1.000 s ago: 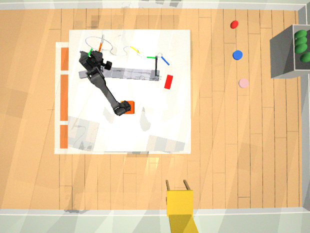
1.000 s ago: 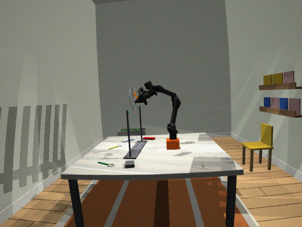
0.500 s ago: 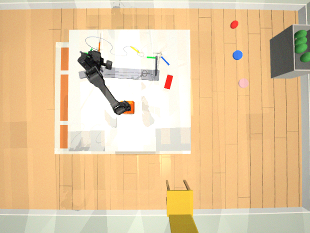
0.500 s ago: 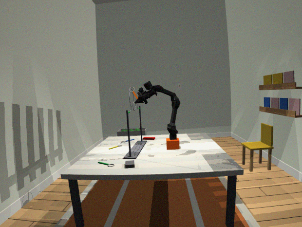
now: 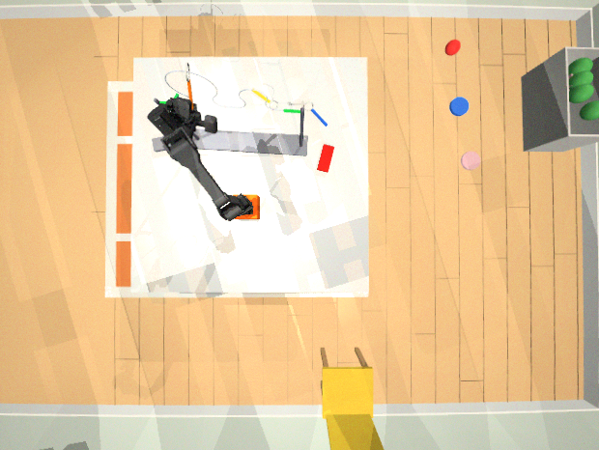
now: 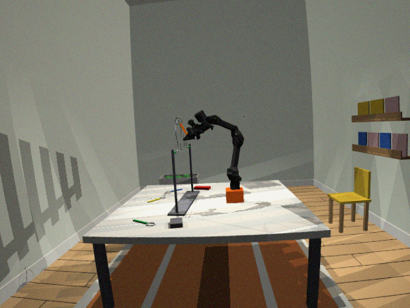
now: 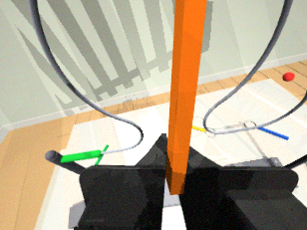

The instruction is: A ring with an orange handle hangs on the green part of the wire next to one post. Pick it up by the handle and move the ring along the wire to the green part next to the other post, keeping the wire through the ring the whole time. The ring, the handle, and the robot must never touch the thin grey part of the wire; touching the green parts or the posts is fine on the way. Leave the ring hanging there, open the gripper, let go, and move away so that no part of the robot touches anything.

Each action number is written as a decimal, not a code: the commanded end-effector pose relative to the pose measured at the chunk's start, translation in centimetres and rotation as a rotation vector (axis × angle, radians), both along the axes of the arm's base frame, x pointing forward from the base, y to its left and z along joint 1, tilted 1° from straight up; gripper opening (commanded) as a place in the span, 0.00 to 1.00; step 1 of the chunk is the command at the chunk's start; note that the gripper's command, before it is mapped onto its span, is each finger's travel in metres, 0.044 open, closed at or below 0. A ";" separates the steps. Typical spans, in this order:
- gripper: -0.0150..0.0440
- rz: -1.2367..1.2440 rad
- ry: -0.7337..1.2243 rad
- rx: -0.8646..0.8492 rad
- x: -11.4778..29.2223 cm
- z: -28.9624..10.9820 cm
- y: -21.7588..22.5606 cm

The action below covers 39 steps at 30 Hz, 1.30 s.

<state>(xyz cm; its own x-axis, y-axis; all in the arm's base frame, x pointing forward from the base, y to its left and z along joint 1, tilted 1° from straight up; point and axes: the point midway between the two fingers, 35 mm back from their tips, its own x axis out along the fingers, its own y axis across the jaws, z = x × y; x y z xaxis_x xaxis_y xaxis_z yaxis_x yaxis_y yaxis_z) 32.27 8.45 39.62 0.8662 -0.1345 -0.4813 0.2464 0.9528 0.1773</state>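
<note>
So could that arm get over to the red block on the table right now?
Probably not yet: its claw is shut on the orange handle, whose ring is threaded on the wire. The red block itself lies unobstructed.
</note>
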 end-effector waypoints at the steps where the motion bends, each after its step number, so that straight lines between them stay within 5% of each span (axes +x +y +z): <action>1: 0.00 -0.003 0.006 -0.045 0.1 0.0 -0.2; 39: 0.00 -0.006 0.069 -0.514 -0.2 0.1 -2.1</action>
<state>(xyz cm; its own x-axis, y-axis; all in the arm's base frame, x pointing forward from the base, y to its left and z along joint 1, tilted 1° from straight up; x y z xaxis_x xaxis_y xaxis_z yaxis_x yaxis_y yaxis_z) 32.04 6.48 39.67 0.8352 -0.3583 -0.4172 0.2451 0.9216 -0.3008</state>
